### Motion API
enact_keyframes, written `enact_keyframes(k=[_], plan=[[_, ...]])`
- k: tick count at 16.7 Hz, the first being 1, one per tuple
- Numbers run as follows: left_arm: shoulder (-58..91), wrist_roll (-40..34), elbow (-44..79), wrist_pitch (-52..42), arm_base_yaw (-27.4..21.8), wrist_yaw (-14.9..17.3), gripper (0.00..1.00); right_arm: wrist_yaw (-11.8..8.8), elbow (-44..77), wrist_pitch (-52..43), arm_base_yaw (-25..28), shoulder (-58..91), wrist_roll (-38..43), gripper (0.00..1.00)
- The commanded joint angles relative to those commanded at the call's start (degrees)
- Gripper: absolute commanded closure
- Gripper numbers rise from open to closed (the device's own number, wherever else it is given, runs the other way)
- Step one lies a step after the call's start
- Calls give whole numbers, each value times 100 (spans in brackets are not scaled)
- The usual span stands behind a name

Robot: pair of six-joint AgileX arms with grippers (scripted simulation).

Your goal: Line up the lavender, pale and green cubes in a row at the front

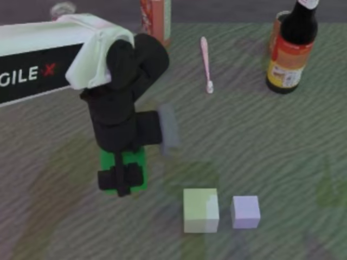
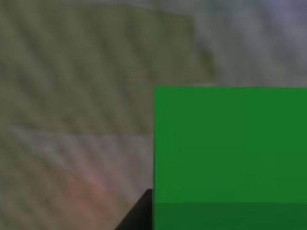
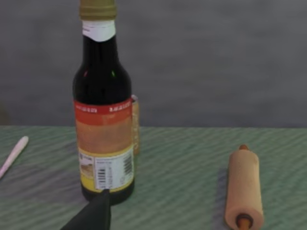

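The green cube (image 1: 142, 158) sits left of centre, mostly covered by my left gripper (image 1: 120, 179), which reaches down over it and is shut on it. In the left wrist view the green cube (image 2: 230, 153) fills the frame's right side, with one dark finger (image 2: 139, 213) against its edge. The pale cube (image 1: 200, 210) rests near the front, right of the green one. Close on its right stands the smaller lavender cube (image 1: 245, 211), with a narrow gap between them. My right arm is out of the top view; a dark part of my right gripper (image 3: 96, 213) shows in its wrist view.
A dark sauce bottle (image 1: 290, 49) (image 3: 103, 120) stands at the back right with a can (image 1: 279, 21) behind it. A pink stick (image 1: 206, 64) lies at the back middle beside a red carton (image 1: 156, 19). A wooden rolling pin (image 3: 244, 191) lies near the bottle.
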Motion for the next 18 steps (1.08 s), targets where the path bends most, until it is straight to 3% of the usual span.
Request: enact_keyframes(k=[4,10,18], plan=[[-692,330,-757,211,-281,-2,100,0,0,0,0,0,0,0],[-670,342,-846,307,-267,-7,100,0,0,0,0,0,0,0],[-79,327,-1683,1769,-325,-1,100,0,0,0,0,0,0,0]])
